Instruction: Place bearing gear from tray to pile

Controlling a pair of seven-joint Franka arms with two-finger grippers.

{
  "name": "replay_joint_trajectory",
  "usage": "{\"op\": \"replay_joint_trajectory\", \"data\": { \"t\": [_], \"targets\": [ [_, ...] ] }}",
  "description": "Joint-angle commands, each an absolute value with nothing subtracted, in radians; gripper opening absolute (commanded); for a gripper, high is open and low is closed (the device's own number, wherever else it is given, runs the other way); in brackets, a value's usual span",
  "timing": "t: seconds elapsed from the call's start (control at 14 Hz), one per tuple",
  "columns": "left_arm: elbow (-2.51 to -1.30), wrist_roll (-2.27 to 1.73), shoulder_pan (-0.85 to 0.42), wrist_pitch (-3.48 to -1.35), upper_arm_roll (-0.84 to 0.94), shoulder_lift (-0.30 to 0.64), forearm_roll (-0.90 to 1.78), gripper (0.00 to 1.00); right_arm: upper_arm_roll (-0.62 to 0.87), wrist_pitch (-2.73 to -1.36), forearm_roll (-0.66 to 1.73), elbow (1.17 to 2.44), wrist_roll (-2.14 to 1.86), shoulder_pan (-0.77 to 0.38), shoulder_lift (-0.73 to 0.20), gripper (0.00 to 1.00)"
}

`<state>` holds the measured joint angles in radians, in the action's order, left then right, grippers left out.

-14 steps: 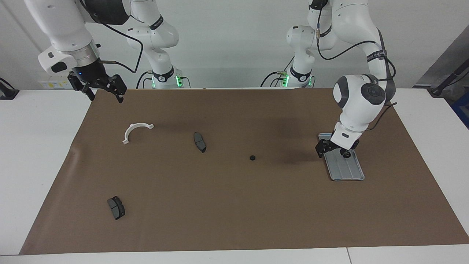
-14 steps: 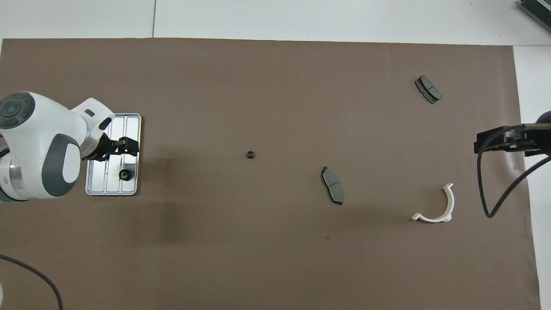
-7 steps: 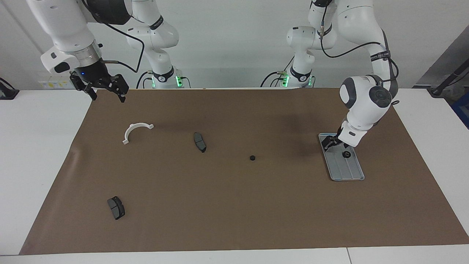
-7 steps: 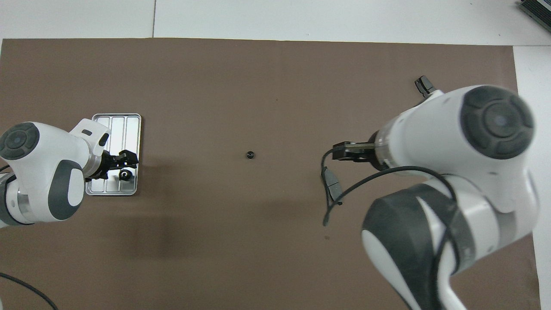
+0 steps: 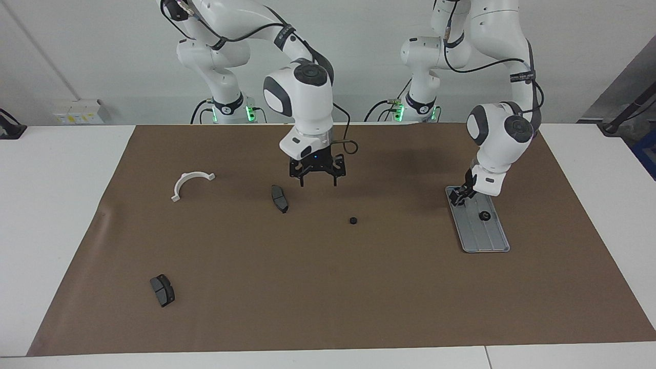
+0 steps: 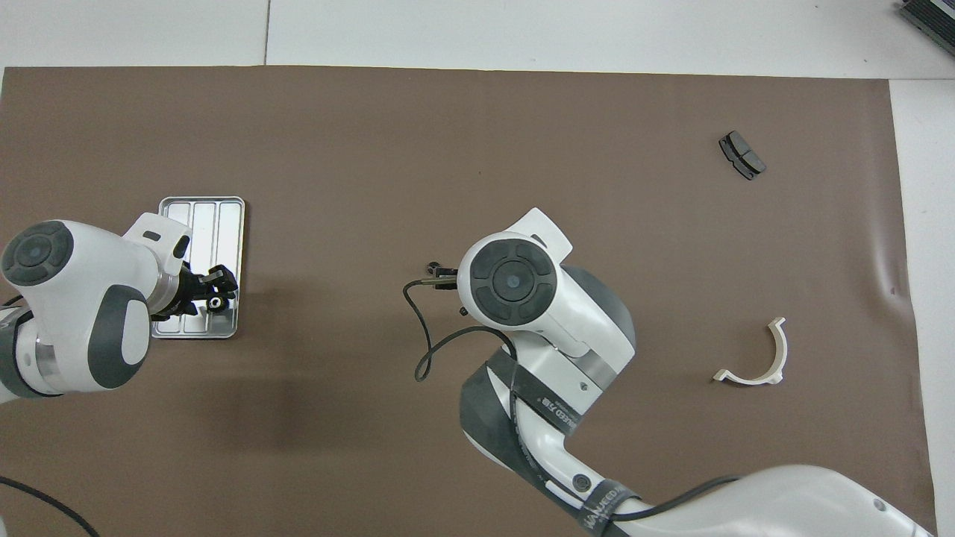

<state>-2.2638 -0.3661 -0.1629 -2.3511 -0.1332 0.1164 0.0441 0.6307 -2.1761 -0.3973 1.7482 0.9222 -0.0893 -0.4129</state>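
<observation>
The right hand point(image 5: 318, 179) has swung over mid-counter, fingers spread. The left hand point(image 5: 463, 197), state unclear, hovers over the ridged silver-grey metal tray point(image 5: 489, 241), whose small black bearing gear point(image 5: 483, 216) looks light, rigid; pinch its rim.

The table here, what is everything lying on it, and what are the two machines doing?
Brown paper mat: one, covering the white table.
Ridged silver-grey metal tray: one, toward the left arm's end.
Small black bearing gear: one, in the tray.
Second small black round part: one, on the mat, mid-table.
Dark grey brake pads: two, one mid-table, one farther from the robots.
White half-ring bracket: one, toward the right arm's end.
Left gripper: low over the tray.
Right gripper: open, raised over the mat beside the mid-table pad.
</observation>
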Motion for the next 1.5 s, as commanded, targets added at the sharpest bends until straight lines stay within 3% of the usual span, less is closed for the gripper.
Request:
{"op": "replay_joint_trajectory", "data": {
  "t": [0.0,0.21,0.36,0.64,0.86,1.0,1.21,1.43],
  "targets": [
    [-2.306,-0.377,-0.158,-2.387,-0.127,0.084,0.043,0.59,0.673,-2.174,-0.614,1.61,1.087,-0.141,-0.617,1.0],
    [-2.306,-0.376,-0.164,-2.385,-0.127,0.086,0.043,0.47,0.718,-2.175,-0.716,1.543,1.109,-0.149,-0.71,1.0],
    [-2.306,-0.374,-0.166,-2.384,-0.126,0.086,0.043,0.32,0.718,-2.177,-0.768,1.493,1.104,-0.169,-0.759,1.0],
    [-2.306,-0.361,-0.167,-2.382,-0.127,0.087,0.043,0.14,0.715,-2.22,-0.807,1.489,1.04,-0.166,-0.772,1.0],
    [-2.278,-0.347,-0.167,-2.375,-0.127,0.097,0.041,0.0,0.716,-2.206,-0.798,1.506,1.037,-0.157,-0.767,0.82],
    [-2.197,-0.347,-0.166,-2.337,-0.127,0.123,0.041,0.0,0.716,-2.206,-0.796,1.514,1.037,-0.155,-0.765,0.74],
    [-2.018,-0.345,-0.167,-2.208,-0.126,0.178,0.04,0.0,0.716,-2.221,-0.805,1.543,1.038,-0.149,-0.767,0.73],
    [-1.953,-0.345,-0.173,-2.18,-0.121,0.202,0.037,0.0,0.715,-2.227,-0.805,1.554,1.037,-0.149,-0.765,0.67]
  ]
}}
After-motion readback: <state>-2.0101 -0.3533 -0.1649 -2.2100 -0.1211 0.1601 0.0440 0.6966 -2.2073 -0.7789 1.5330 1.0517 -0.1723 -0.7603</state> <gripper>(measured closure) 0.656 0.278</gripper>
